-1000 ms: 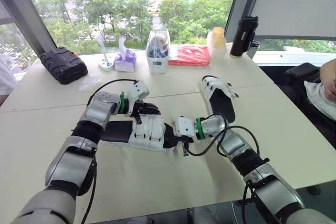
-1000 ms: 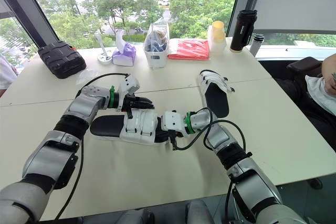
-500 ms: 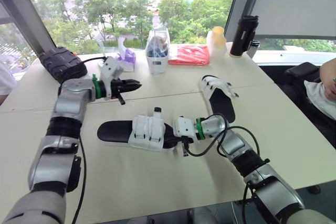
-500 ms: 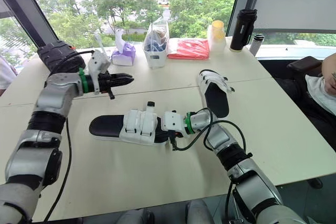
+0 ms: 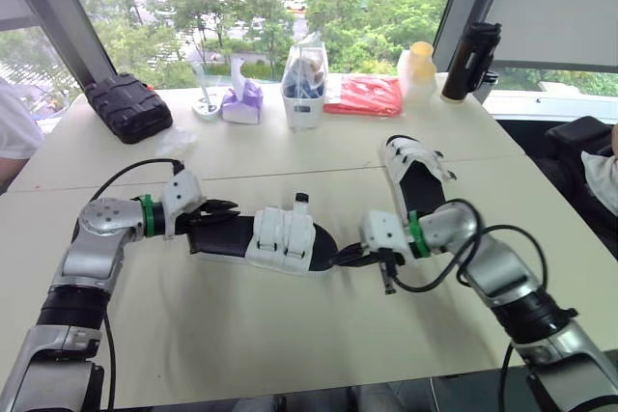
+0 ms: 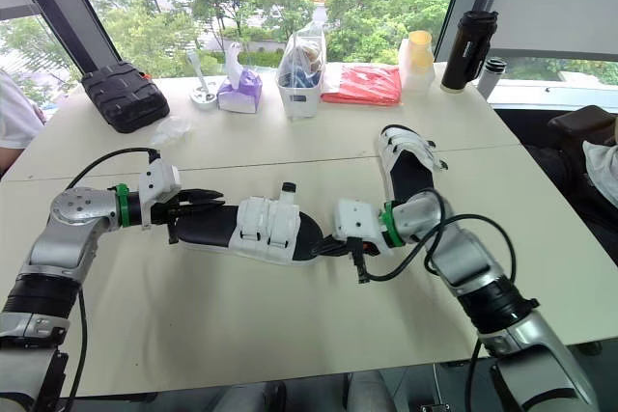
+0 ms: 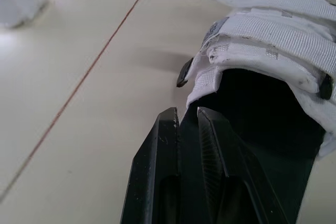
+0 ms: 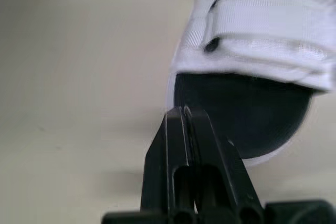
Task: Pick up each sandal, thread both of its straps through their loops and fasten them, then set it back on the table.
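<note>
The left gripper [image 5: 214, 211] has swung back down to the heel of the near sandal [image 5: 282, 238] lying on the tabletop [image 5: 241, 335], fingers pressed together. The right gripper [image 5: 350, 256], also closed, touches its toe. One strap tip [image 5: 301, 202] stands loose, so fastening probably isn't finished.

The sandal [image 5: 280, 238] lies flat — left gripper [image 5: 217, 211] at its heel, right gripper [image 5: 350, 256] at its toe. A second sandal [image 5: 417, 176] lies beyond the toe.
</note>
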Robot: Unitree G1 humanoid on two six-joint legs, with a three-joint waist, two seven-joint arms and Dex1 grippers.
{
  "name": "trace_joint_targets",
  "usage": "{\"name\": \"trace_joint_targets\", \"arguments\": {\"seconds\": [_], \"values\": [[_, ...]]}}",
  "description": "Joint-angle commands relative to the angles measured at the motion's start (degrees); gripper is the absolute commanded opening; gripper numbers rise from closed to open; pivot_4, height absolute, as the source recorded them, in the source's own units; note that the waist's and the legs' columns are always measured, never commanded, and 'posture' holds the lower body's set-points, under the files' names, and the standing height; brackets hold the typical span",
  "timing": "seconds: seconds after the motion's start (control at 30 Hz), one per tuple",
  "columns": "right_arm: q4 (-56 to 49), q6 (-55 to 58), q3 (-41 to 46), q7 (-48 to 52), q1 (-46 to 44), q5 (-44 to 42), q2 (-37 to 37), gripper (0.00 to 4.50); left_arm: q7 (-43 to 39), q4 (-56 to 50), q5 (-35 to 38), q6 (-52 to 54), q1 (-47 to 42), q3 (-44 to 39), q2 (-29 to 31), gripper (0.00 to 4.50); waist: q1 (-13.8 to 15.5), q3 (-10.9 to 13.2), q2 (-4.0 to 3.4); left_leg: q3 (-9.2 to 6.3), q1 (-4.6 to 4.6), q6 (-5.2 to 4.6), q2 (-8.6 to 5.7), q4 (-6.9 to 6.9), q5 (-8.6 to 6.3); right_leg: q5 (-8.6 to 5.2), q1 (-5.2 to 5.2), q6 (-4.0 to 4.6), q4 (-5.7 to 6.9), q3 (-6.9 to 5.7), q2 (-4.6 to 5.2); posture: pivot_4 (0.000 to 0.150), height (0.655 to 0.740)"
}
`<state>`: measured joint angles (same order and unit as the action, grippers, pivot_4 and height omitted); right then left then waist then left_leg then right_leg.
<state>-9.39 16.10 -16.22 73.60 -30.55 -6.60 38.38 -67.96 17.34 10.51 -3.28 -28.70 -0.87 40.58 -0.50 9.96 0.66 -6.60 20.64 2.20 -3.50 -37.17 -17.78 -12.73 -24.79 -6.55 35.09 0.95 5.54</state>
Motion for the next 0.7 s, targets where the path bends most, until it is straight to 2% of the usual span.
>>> {"name": "trace_joint_targets", "arguments": {"seconds": [0.03, 0.1, 0.2, 0.33, 0.4, 0.53, 0.7], "values": [[-8.7, 8.5, 6.1, 1.3, -0.7, -8.0, 3.8, 0.0, 0.6, 2.2, -3.0, -12.6, -0.4, -0.1, 1.6, 0.59, 0.0, 0.0, 0.01, -0.01, 0.01, 0.0, 0.0, 0.01, 0.0, 0.0, -0.01, 0.0, 0.0, -0.01, 0.0, 0.15, 0.74], [-11.8, 12.2, 8.3, 1.2, -0.7, -11.1, 5.7, 0.0, 1.4, 4.6, -4.9, -20.8, -0.9, 0.0, 1.8, 0.59, -0.1, 0.1, -0.01, 0.0, 0.02, -0.03, 0.01, 0.03, -0.02, 0.0, -0.03, 0.0, -0.02, -0.02, 0.01, 0.15, 0.74], [-15.1, 17.1, 10.8, 0.2, -0.4, -15.6, 7.2, 0.0, 2.9, 9.0, -7.1, -29.9, -1.6, 0.3, 2.0, 1.43, -0.1, 0.1, -0.02, 0.03, 0.06, -0.07, 0.02, 0.04, -0.04, 0.0, -0.09, 0.01, -0.03, -0.02, 0.02, 0.15, 0.74], [-18.2, 22.0, 14.1, -1.5, 0.8, -20.5, 8.8, 0.0, 5.1, 16.6, -9.7, -48.5, -4.0, 1.7, 1.4, 3.29, 0.1, 0.1, -0.02, 0.03, 0.14, -0.07, 0.01, -0.01, -0.04, 0.01, -0.12, 0.0, -0.04, -0.05, 0.05, 0.15, 0.74], [-18.7, 22.8, 14.6, -2.3, 1.0, -21.5, 9.3, 0.0, 6.0, 19.9, -10.7, -54.0, -5.4, 2.9, 1.3, 4.39, 0.1, 0.1, -0.01, 0.03, 0.27, -0.08, 0.0, -0.09, -0.04, 0.02, -0.17, 0.0, -0.06, -0.07, 0.07, 0.15, 0.74], [-18.2, 22.1, 14.0, -3.8, 0.5, -21.1, 9.6, 0.0, 9.5, 29.2, -14.5, -67.8, -9.1, 5.5, 0.4, 4.46, 0.1, 0.1, -0.01, 0.02, 0.5, -0.08, -0.03, -0.19, -0.04, 0.07, -0.34, -0.04, -0.05, -0.12, 0.06, 0.15, 0.74], [-17.7, 21.1, 13.2, -4.8, 0.2, -20.8, 9.7, 0.0, 14.8, 37.1, -19.7, -77.4, -13.4, 8.0, -0.4, 4.46, -0.1, 0.1, -0.01, 0.05, 0.75, -0.08, -0.18, -0.29, -0.04, 0.17, -0.59, -0.05, 0.0, -0.13, 0.05, 0.15, 0.74]]}}
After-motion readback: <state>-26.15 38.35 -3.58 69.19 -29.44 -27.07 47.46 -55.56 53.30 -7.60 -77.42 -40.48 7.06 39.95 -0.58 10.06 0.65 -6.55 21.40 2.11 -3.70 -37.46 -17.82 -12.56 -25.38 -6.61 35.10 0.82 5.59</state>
